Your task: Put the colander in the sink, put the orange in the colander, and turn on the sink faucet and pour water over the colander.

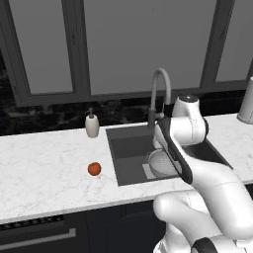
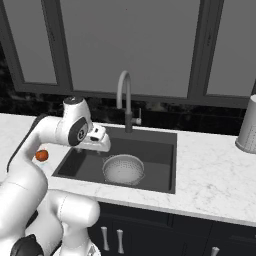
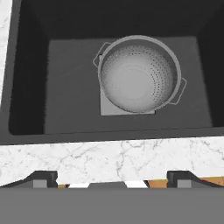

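Here we see the colander (image 3: pixel 139 75) sitting upright on the floor of the sink (image 3: pixel 65 105), over the lighter square patch, its two small handles sticking out to either side. It holds nothing that we can see. In the right base view the colander (image 2: pixel 123 169) rests near the middle of the basin (image 2: pixel 155 150), a little toward the front wall.

The gripper (image 3: pixel 112 177) hangs above the front edge of the sink with its two fingertips spread wide apart and nothing between them. In the hand view the tips stand at the bottom, over the strip of white marbled counter (image 3: pixel 118 157) that runs along the basin's near rim. From the right base view the hand (image 2: pixel 98 138) sits over the left part of the sink, apart from the colander; from the left base view the arm's own body hides most of the hand, so we can't place the fingers there.

The orange (image 1: pixel 94 169) lies on the counter (image 1: pixel 44 168) to the left of the sink, well apart from the colander. We also catch it in the right base view (image 2: pixel 42 155), partly behind the arm.

The faucet (image 2: pixel 126 100) rises behind the basin, its arched spout curving toward the sink. A cream soap bottle (image 1: pixel 92 124) stands on the counter just left of the sink's back corner.
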You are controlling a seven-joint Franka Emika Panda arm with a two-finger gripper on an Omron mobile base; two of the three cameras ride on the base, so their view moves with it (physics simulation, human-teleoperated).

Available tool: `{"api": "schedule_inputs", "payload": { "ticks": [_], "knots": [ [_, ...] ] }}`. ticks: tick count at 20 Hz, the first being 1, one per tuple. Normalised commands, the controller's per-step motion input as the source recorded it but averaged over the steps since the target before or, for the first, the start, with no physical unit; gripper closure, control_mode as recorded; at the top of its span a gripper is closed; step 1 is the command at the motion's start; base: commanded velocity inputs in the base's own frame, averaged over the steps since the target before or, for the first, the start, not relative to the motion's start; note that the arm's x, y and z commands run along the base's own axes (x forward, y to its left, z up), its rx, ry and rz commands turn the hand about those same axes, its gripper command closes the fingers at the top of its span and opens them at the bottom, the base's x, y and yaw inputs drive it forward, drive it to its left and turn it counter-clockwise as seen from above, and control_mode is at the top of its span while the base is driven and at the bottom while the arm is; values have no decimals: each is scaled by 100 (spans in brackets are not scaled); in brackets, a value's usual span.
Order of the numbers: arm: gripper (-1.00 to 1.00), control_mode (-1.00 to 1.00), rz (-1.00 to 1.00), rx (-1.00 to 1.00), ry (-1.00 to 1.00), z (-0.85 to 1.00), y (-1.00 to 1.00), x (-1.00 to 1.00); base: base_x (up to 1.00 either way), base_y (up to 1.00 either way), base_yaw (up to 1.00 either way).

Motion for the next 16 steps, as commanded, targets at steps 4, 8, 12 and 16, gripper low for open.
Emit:
{"api": "schedule_inputs", "payload": {
  "ticks": [4, 8, 12, 16],
  "knots": [
    [-100, -100, -13, -3, 3, 0, 100, -37, 0, 0, 0],
    [-100, -100, -2, -2, 4, 0, 100, 1, 0, 0, 0],
    [-100, -100, 0, 0, 7, 0, 100, 31, 0, 0, 0],
    [-100, -100, 0, 0, 11, 0, 100, 49, 0, 0, 0]
  ]
}}
